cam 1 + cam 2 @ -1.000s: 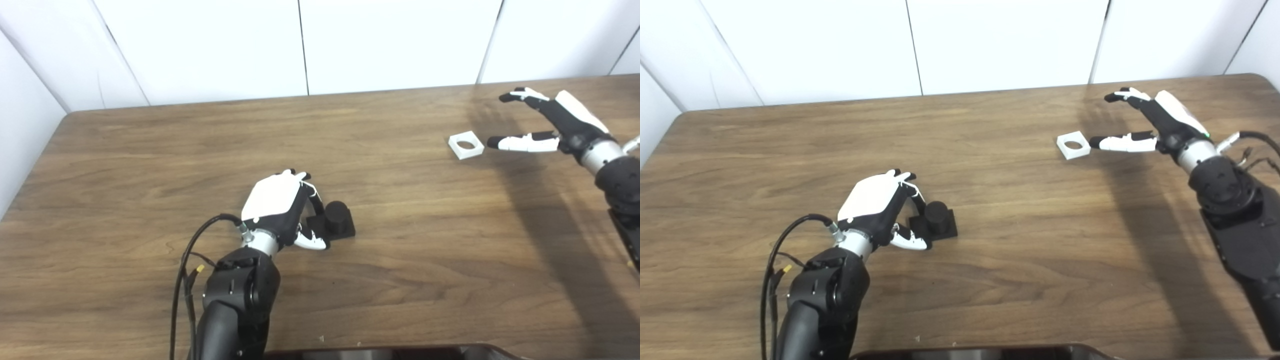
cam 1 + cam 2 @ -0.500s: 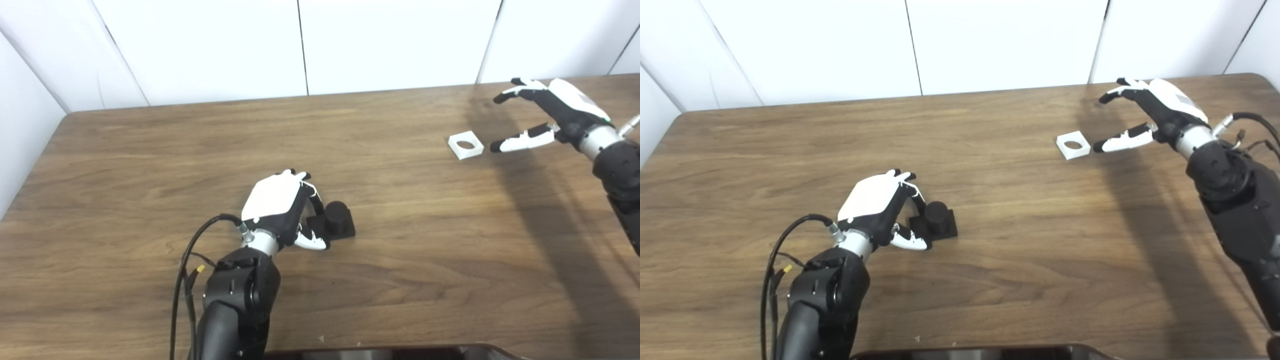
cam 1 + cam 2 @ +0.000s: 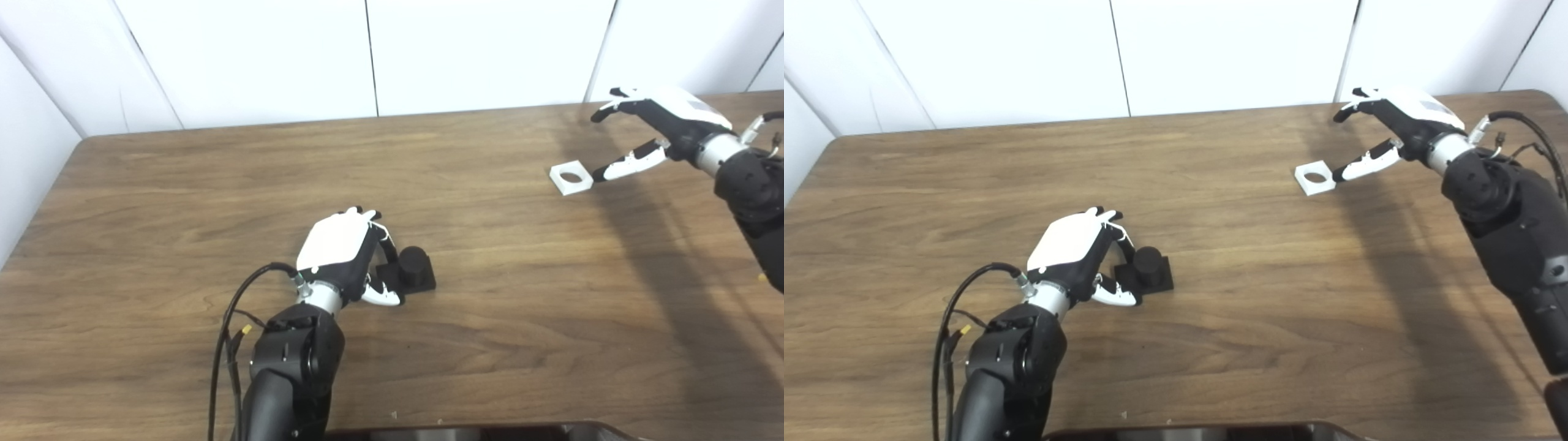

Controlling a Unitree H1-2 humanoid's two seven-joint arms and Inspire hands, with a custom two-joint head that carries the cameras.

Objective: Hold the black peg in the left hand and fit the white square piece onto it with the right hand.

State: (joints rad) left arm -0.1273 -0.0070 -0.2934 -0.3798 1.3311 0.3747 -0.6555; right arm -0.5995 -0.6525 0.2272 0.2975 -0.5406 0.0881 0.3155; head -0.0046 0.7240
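The black peg (image 3: 413, 264), a short round post on a square base, rests on the wooden table (image 3: 184, 202) near the middle. My left hand (image 3: 339, 250) sits against its left side, fingers and thumb curled onto the base's left edge. The white square piece (image 3: 571, 178), with a round hole, lies flat at the far right. My right hand (image 3: 664, 125) hovers just right of it, open. Its thumb tip (image 3: 1344, 173) is by the piece's right edge and its fingers are spread above the piece.
White wall panels (image 3: 367, 55) rise behind the table's back edge. A black cable (image 3: 229, 318) loops beside my left forearm. A dark curved edge (image 3: 490, 432) shows at the picture's bottom. The right arm's shadow falls across the table's right side.
My right hand has turned and shifted a little, and its thumb now points down-left at the white piece's edge. The left hand, peg and white piece have not moved.
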